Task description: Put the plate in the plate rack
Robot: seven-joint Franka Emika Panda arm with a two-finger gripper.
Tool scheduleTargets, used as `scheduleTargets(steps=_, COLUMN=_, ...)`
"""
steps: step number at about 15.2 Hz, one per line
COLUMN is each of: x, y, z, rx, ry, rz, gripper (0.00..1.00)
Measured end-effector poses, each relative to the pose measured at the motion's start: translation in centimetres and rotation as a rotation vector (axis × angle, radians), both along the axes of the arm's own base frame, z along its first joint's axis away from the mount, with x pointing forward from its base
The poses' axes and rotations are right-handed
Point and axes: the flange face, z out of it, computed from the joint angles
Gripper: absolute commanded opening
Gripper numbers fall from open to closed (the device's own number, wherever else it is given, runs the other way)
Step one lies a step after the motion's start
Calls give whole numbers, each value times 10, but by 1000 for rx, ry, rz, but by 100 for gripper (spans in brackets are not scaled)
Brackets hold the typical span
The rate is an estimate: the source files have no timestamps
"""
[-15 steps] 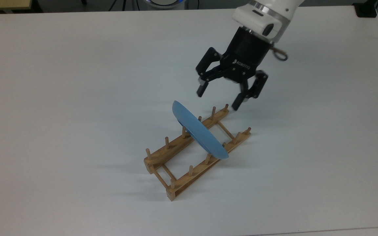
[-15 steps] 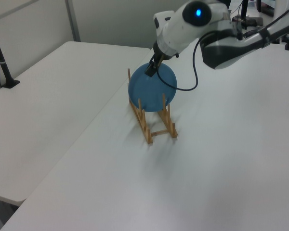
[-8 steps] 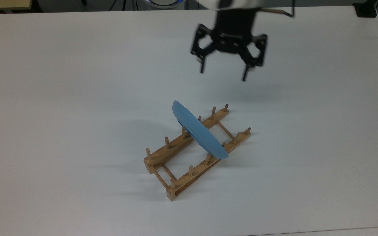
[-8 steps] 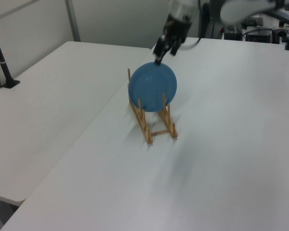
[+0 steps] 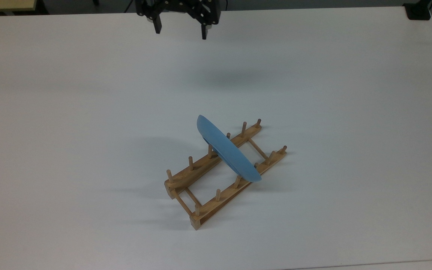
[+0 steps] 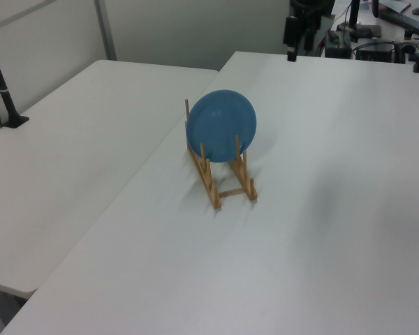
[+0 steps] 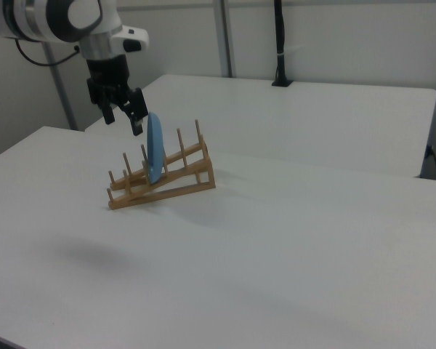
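The light-blue plate (image 5: 225,150) stands on edge in the wooden plate rack (image 5: 216,200), leaning between pegs near the rack's middle. The left view shows the plate (image 6: 221,125) face-on above the rack (image 6: 225,187). In the right view the plate (image 7: 155,155) is edge-on in the rack (image 7: 176,182). My black gripper (image 5: 180,30) hangs open and empty at the top view's upper edge, well apart from the rack. The gripper (image 6: 291,43) appears at the far end of the table in the left view. The right view puts the gripper (image 7: 123,120) left of the plate.
The rack sits mid-table on a wide white table (image 5: 351,150). A second white table (image 6: 70,153) adjoins it at the left view's left, with a black pole (image 6: 1,80) clamped on. A black block (image 5: 418,11) sits at the top view's upper right corner.
The gripper has pulled away from beside the rack, rising and moving to the top view's upper left edge. It stayed open. Plate and rack have not moved.
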Motion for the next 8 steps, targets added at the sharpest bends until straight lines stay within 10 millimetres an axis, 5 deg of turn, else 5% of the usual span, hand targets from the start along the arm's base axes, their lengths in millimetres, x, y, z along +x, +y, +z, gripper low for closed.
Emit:
scheduleTargets(steps=5, x=-1, y=-30, z=-27, rx=5, ry=57, rz=59, gripper=100)
scheduleTargets(steps=8, x=-3, y=-43, z=-24, rx=13, ry=52, rz=35, gripper=100)
